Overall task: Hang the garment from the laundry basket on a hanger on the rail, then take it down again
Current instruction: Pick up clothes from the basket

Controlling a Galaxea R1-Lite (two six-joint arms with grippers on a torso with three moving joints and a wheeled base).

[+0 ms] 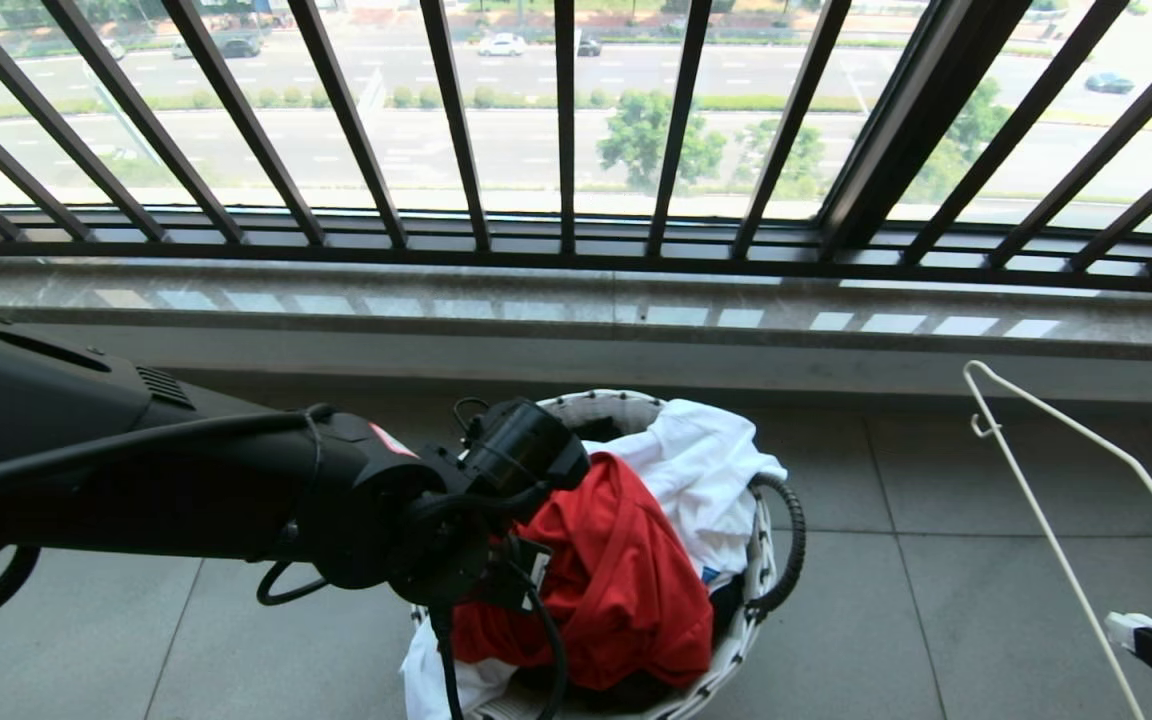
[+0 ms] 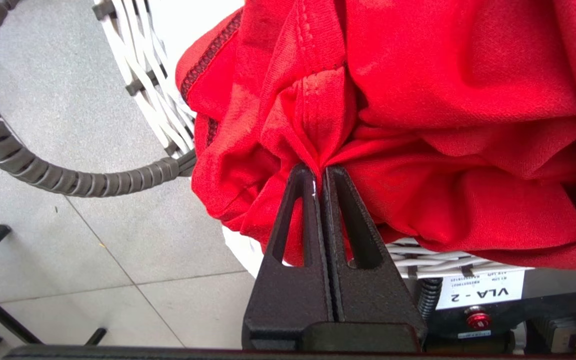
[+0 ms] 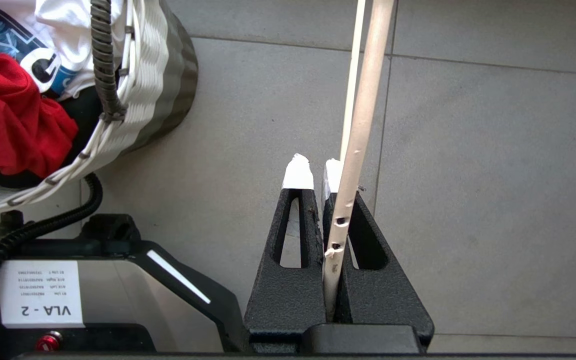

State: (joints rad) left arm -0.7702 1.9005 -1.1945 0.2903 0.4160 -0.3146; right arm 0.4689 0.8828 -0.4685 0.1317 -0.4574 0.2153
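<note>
The red garment (image 1: 626,590) lies bunched on top of the laundry basket (image 1: 626,403), spilling over its white rim. My left arm reaches down over the basket. My left gripper (image 2: 320,172) is shut on a pinched fold of the red garment (image 2: 443,125) near a seam, just inside the woven rim (image 2: 138,65). At the lower right my right gripper (image 3: 313,167) is shut on the hanger (image 3: 363,115), whose thin cream wire runs out between the fingers. The hanger (image 1: 1056,530) stands tilted in the head view. The rail is out of view.
A white garment (image 1: 701,480) with blue print lies in the basket beside the red one, with dark cloth beneath. The black balcony railing (image 1: 566,130) and stone sill (image 1: 576,310) run behind. Grey floor tiles (image 1: 936,560) surround the basket. My base (image 3: 43,295) sits close.
</note>
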